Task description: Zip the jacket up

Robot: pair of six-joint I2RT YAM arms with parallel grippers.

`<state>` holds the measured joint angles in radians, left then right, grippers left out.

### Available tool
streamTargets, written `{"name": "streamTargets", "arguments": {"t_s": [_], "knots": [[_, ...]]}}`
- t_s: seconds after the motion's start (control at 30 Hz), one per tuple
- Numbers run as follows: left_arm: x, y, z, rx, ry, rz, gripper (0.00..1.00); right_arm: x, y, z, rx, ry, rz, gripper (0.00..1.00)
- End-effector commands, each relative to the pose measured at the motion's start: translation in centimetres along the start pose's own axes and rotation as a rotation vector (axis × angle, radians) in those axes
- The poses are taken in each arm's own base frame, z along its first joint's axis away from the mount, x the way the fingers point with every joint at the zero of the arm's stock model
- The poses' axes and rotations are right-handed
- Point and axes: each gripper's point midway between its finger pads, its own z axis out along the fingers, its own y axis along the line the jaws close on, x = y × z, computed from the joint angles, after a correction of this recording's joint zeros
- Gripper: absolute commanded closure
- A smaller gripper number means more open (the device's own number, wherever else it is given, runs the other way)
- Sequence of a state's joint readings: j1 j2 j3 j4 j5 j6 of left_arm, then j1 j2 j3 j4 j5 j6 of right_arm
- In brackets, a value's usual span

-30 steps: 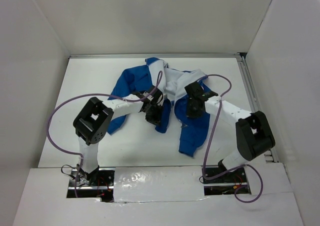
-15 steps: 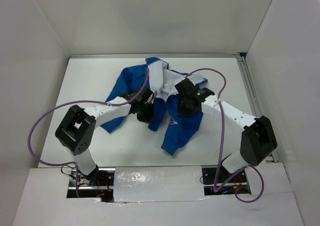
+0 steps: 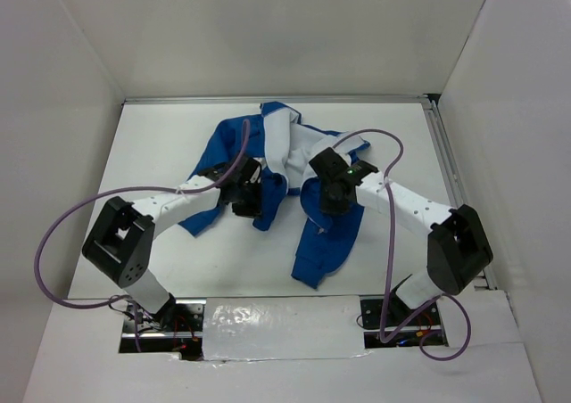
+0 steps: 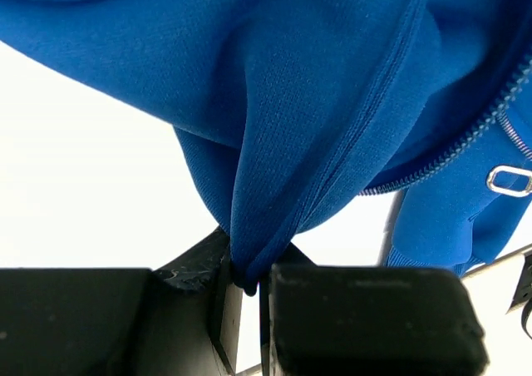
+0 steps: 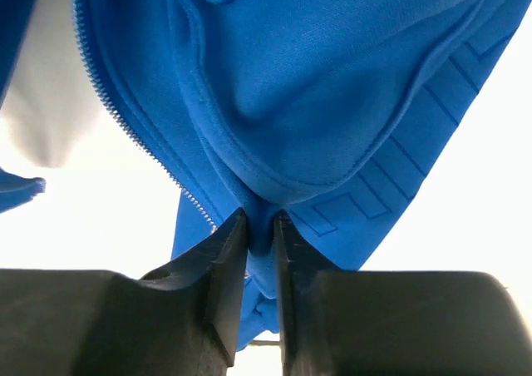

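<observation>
White desk [image 3: 152, 144] carries the crumpled bright blue fabric jacket [image 3: 326, 238], mid-desk, front unzipped. Left hand [image 4: 249, 283] and right hand [image 5: 260, 226] each stay clamped on a blue fold. Both have dragged it leftward. Judged: spreading step, zipping not begun.

the bright blue jacket [image 3: 328, 238] is lying crumpled and unzipped, its white lining [image 3: 294, 144] showing upward, its pale zipper [image 4: 449, 155] hanging open.
</observation>
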<state>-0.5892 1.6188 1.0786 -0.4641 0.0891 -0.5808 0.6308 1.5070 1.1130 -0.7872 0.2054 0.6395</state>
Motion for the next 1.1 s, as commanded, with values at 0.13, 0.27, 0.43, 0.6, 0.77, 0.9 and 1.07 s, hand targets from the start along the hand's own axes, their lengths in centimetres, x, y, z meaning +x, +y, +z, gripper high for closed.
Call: {"name": "streamTargets", "arguments": {"t_s": [0.13,0.27,0.43,0.6,0.77,0.9,1.07], "knots": [[-1.2,-0.4,-1.9,0.033,-0.070,-0.004,1.00,1.1,4.0,-1.7,-0.218,0.029,-0.056,1.00],[-2.2,-0.9,-3.4,0.062,-0.109,-0.012,1.00,0.9,11.1,-4.1,-0.532,0.052,-0.065,1.00],[-2.2,-1.0,-4.3,0.082,-0.122,-0.023,1.00,3.6,15.3,-2.5,-0.604,0.156,-0.043,1.00],[-1.3,-0.4,-4.1,0.065,-0.104,-0.039,1.00,7.0,13.1,2.3,-0.441,0.263,0.047,1.00],[-1.1,-0.6,-4.0,0.085,-0.091,-0.037,1.00,8.8,6.8,5.5,-0.211,0.254,0.151,1.00],[-1.5,-1.4,-4.1,0.116,-0.090,-0.021,1.00,7.4,-0.1,6.2,-0.071,0.205,0.253,0.86],[-1.5,-2.1,-3.7,0.149,-0.068,-0.011,1.00,3.8,-0.2,3.1,-0.154,0.057,0.076,0.43]]}}
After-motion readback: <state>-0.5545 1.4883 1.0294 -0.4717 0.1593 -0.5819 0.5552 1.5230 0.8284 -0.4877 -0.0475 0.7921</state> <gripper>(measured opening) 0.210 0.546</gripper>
